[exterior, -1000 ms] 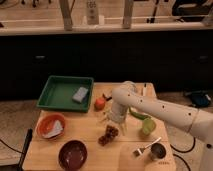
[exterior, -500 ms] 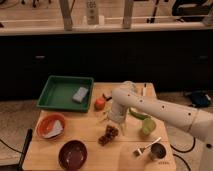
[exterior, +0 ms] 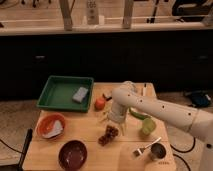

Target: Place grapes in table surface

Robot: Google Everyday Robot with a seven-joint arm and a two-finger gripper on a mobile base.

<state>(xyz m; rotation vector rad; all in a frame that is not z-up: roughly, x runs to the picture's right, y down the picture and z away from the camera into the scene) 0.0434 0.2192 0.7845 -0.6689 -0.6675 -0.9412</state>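
The gripper (exterior: 113,121) hangs just over the lumpy dark-purple grapes (exterior: 108,134) on the tan wooden table surface (exterior: 80,132); it is open.

Green tray (exterior: 59,93) holds sponge (exterior: 80,94); orange fruit (exterior: 100,103) just beside; maroon bowl (exterior: 73,154) near front.

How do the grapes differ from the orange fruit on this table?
The grapes are a dark, lumpy bunch; the orange fruit is a single smooth, bright ball. The grapes lie toward the front of the table, just camera-side of the gripper; the orange fruit sits farther back, close to the green tray. Both rest directly on the wood but the grape bunch looks bigger in overall size.
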